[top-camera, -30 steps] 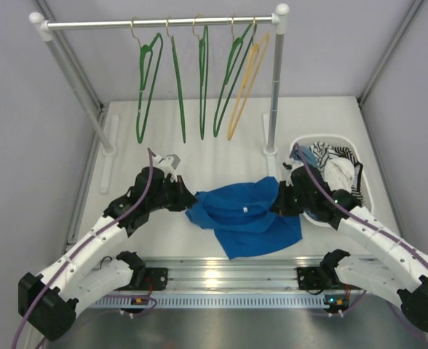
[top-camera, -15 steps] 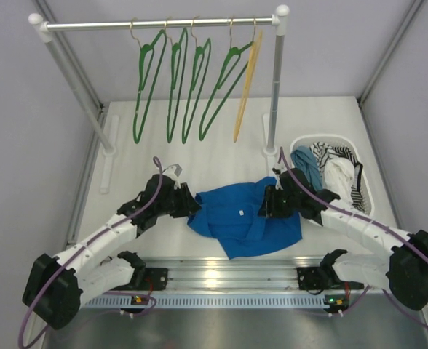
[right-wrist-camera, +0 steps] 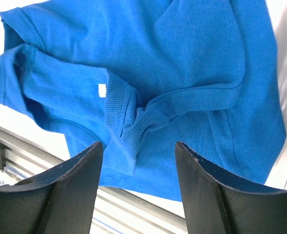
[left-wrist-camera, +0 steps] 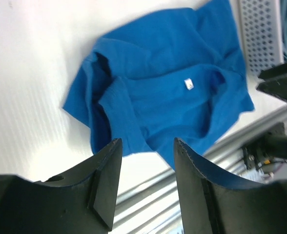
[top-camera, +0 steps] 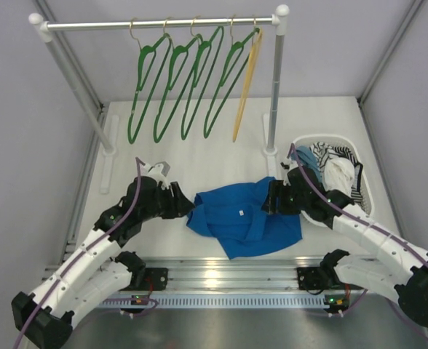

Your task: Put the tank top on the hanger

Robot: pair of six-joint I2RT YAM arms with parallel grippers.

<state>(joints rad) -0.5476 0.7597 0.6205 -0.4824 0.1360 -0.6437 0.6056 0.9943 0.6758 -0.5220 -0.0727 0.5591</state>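
Observation:
The royal-blue tank top lies crumpled on the table between my two arms, seen also as the tank top and the tank top in the wrist views. My left gripper stands open just off its left edge, nothing between the fingers. At the cloth's right edge my right gripper is open and empty too, its fingers above the fabric. Several green hangers, one the hanger, hang from the rail at the back.
A yellow-orange hanger hangs at the rail's right end beside the right post. A white basket with other clothes stands at the right. A metal rail runs along the near table edge.
Both grippers have opened and let go of the tank top, which lies crumpled. The left arm drew back slightly leftwards. The hangers on the rail have swung.

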